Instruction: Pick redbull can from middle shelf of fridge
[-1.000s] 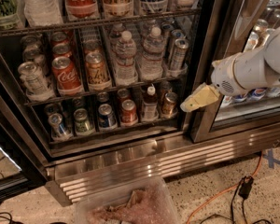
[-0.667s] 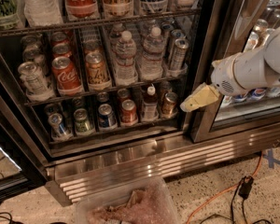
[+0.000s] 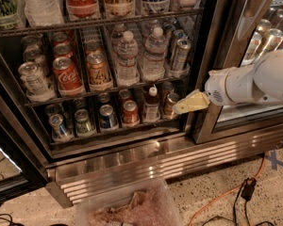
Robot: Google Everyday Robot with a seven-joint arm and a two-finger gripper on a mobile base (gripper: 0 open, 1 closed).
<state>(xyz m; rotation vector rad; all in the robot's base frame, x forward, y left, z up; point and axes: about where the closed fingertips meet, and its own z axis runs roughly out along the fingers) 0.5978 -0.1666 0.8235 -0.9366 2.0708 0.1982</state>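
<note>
Coca-Cola can (image 3: 67, 76), water bottles (image 3: 127, 55), clear floor bin (image 3: 122, 193)

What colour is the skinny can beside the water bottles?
Silvery with blue-grey panels, clearest in the camera view. The pincer is below that can.

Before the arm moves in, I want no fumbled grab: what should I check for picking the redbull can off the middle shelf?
1. The fridge open at the front: ok.
2. The redbull can upright at the right end of the middle shelf: ok.
3. The gripper level with the can: not ok; it hangs lower, by the bottom shelf.
4. Room beside the can: not ok; a water bottle stands close on its left.
5. Touching the second can behind: cannot tell.
</note>
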